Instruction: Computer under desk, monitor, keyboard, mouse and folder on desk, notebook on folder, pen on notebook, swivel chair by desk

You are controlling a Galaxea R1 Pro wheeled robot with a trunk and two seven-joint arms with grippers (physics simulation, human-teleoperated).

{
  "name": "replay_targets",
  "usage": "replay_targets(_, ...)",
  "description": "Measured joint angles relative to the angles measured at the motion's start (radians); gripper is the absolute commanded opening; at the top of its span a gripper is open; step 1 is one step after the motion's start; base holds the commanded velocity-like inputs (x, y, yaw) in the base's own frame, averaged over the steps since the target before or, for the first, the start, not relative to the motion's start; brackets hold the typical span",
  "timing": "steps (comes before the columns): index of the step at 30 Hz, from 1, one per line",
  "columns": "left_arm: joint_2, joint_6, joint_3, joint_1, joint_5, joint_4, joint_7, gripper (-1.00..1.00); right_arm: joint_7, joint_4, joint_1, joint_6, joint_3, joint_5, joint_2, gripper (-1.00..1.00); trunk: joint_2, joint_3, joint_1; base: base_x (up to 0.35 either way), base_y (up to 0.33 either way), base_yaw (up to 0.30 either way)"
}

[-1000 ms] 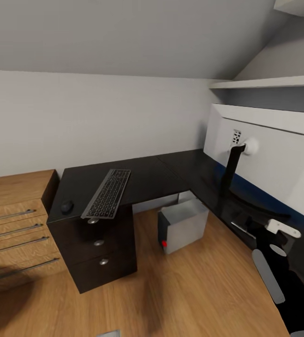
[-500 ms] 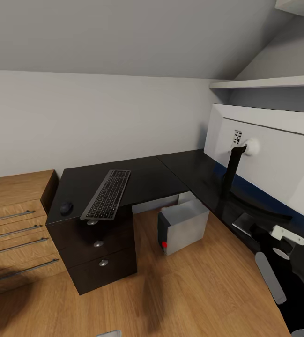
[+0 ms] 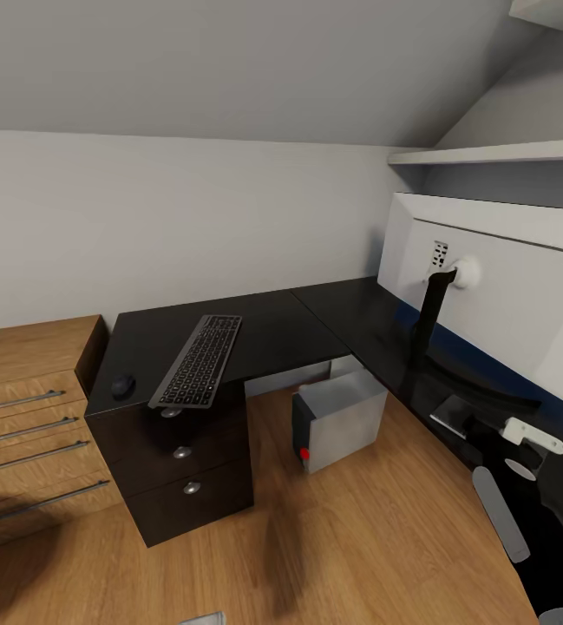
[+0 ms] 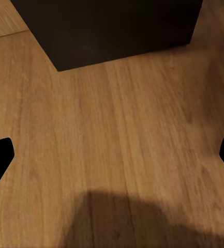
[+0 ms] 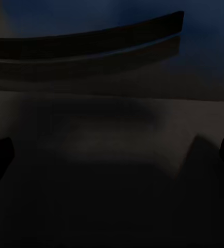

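Observation:
The black keyboard lies on the left wing of the black L-shaped desk, its near end overhanging the front edge. The black mouse sits just left of it. The white monitor, seen from behind, stands on the right wing on a black stand. The grey computer tower rests on the floor under the desk's corner. My right arm hangs over the right wing; my right gripper is open above a flat grey sheet near the monitor's curved base. My left gripper is open over the wooden floor.
A wooden chest of drawers stands left of the desk, touching it. The desk's own black drawer unit reaches the floor. A white shelf runs above the monitor under a sloped ceiling. Wooden floor lies open in front.
Compared with a second ago my right arm sits slightly lower and further right, and the view shifted a little. Nothing has moved over the last half second.

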Motion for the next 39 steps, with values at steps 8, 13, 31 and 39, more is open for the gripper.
replay_targets(8, 0.001, -0.001, -0.002, 0.000, -0.001, 0.000, 0.000, 1.00, 0.000, 0.002, -0.002, 0.002, 0.000, 0.002, 0.000, 1.00, 0.000, 0.000, 0.000, -0.001, 0.001, 0.000)
replay_targets(13, 0.000, -0.002, -0.002, 0.000, -0.002, 0.000, 0.000, 1.00, 0.001, 0.003, -0.002, 0.002, 0.001, 0.004, 0.000, 1.00, 0.000, 0.000, 0.000, -0.115, 0.102, 0.000)
replay_targets(31, 0.000, -0.002, -0.002, 0.000, -0.002, 0.000, 0.000, 1.00, 0.003, 0.001, -0.002, 0.001, 0.002, 0.000, 0.001, 1.00, 0.000, 0.000, 0.000, -0.092, 0.126, 0.000)
replay_targets(39, 0.000, -0.001, -0.002, 0.000, -0.002, 0.000, 0.000, 1.00, 0.001, 0.003, -0.002, 0.004, 0.001, 0.008, 0.001, 1.00, 0.000, 0.000, 0.000, -0.036, 0.037, 0.000)
